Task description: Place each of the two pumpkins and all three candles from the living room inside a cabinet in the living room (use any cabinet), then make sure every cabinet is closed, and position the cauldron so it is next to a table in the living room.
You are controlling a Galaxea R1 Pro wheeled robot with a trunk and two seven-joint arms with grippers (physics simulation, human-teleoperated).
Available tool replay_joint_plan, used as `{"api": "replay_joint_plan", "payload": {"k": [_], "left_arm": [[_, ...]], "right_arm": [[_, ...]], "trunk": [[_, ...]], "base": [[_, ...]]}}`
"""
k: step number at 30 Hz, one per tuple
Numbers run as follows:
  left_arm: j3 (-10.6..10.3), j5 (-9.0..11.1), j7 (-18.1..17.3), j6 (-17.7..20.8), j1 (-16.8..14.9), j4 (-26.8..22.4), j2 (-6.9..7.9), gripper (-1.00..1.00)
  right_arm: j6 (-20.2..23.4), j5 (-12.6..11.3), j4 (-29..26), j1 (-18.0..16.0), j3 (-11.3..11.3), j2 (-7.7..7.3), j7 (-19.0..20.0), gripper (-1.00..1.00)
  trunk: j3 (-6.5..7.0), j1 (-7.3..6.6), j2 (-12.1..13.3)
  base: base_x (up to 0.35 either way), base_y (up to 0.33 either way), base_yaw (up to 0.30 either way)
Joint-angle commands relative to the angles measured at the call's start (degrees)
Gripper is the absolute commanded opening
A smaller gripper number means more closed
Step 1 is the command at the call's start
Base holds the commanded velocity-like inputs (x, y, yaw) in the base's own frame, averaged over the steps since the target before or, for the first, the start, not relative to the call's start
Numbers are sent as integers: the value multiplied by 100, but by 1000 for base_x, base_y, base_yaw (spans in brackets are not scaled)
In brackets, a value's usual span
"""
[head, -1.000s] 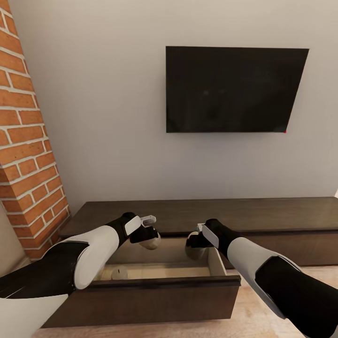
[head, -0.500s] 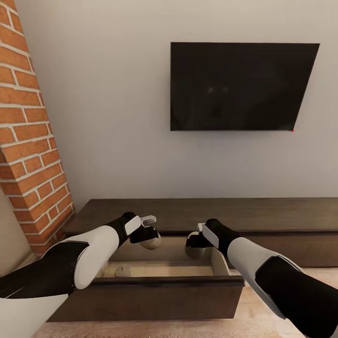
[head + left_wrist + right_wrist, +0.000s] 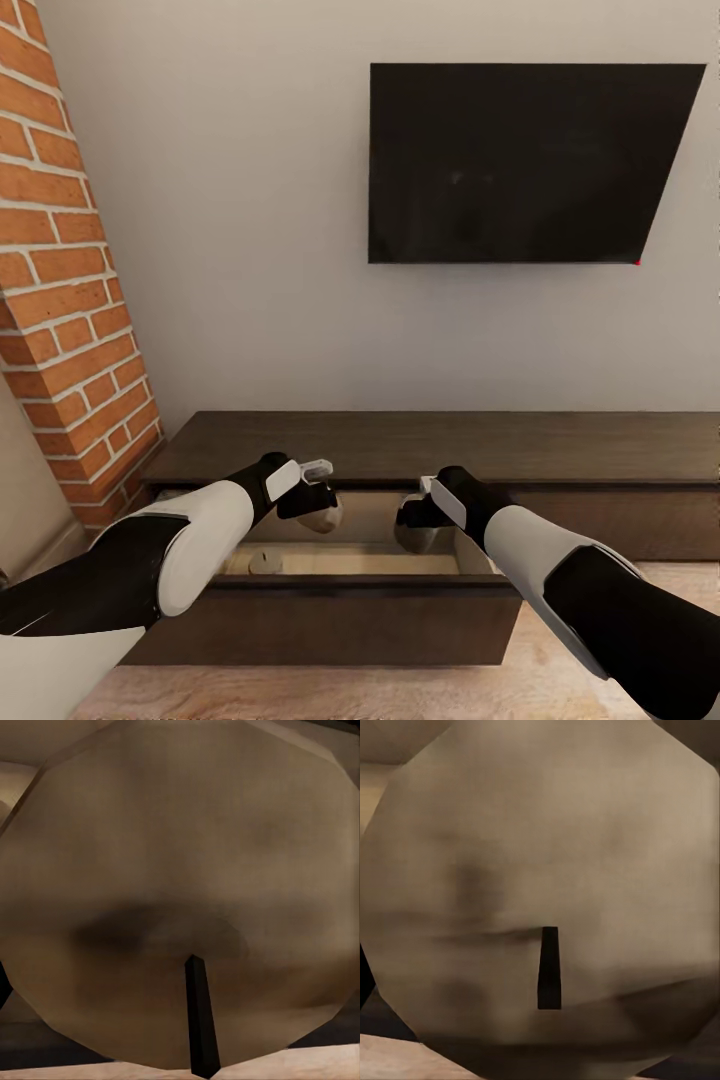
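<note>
The long dark-brown cabinet [image 3: 520, 445] stands against the wall with its left drawer [image 3: 330, 622] pulled open. My left gripper [image 3: 316, 503] is shut on a tan candle [image 3: 322, 520] above the open drawer. To its right, my right gripper [image 3: 413, 517] is shut on another candle [image 3: 422, 540], over the drawer's right end. A third candle [image 3: 264, 562] stands on the drawer's pale floor at the left. The left wrist view shows a candle top [image 3: 180, 870] with its dark wick close up. So does the right wrist view, with its own candle top [image 3: 547, 870].
A black TV [image 3: 520, 165] hangs on the grey wall above the cabinet. A red brick column [image 3: 60, 290] rises at the left, beside the cabinet's end. Wooden floor [image 3: 300, 695] lies in front of the drawer.
The whole picture has shifted, so the camera has moved: the TV sits higher and so does the cabinet. Both grippers keep their candles and their place in the picture.
</note>
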Motion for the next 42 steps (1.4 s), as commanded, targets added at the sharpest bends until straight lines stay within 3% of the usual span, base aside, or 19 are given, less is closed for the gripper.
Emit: {"api": "replay_joint_plan", "payload": {"k": [1,12,21,31,42], "left_arm": [[12,65,42,5,-7,5,-1,-100],[12,68,42,5,-9,5,-1,-100],[12,68,42,5,-10,5,-1,-100],[12,71,42,5,-11,5,-1,-100],[12,73,42,13,-9,5,-1,-100]], "right_arm": [[21,-52,-11,-4,30,-1,-46,-100],[18,-49,-11,-4,30,8,-46,-100],[15,-48,-11,-4,30,7,-46,-100],[16,-48,-11,-4,30,8,-46,-100],[24,-48,-11,-4,30,6,-49,-100]], "trunk": [[-33,21,-45],[-260,262,-486],[-303,262,-486],[-331,262,-486],[-367,262,-486]], "base": [[0,0,-95],[0,0,-40],[3,0,0],[282,0,0],[32,0,0]]}}
